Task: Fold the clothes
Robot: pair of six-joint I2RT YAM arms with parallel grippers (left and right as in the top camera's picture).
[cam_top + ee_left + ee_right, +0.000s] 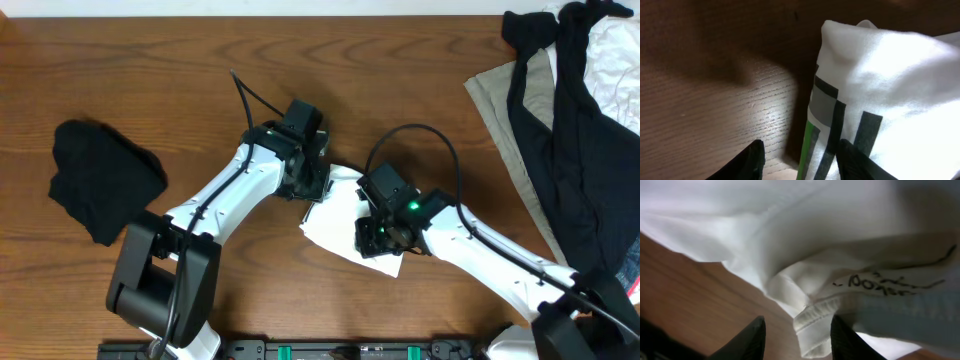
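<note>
White cloth, the hem of a small white printed garment [335, 232], part-folded in the middle of the brown wooden table [120, 60], lies between the parted, unclamped fingers of left gripper [802, 150] and right gripper [797, 325]. A bundled black garment [105, 178] at left seems done; a heap of black, beige and white clothes [570, 110] at far right awaits folding, and both crowded arms hide the work from above.
</note>
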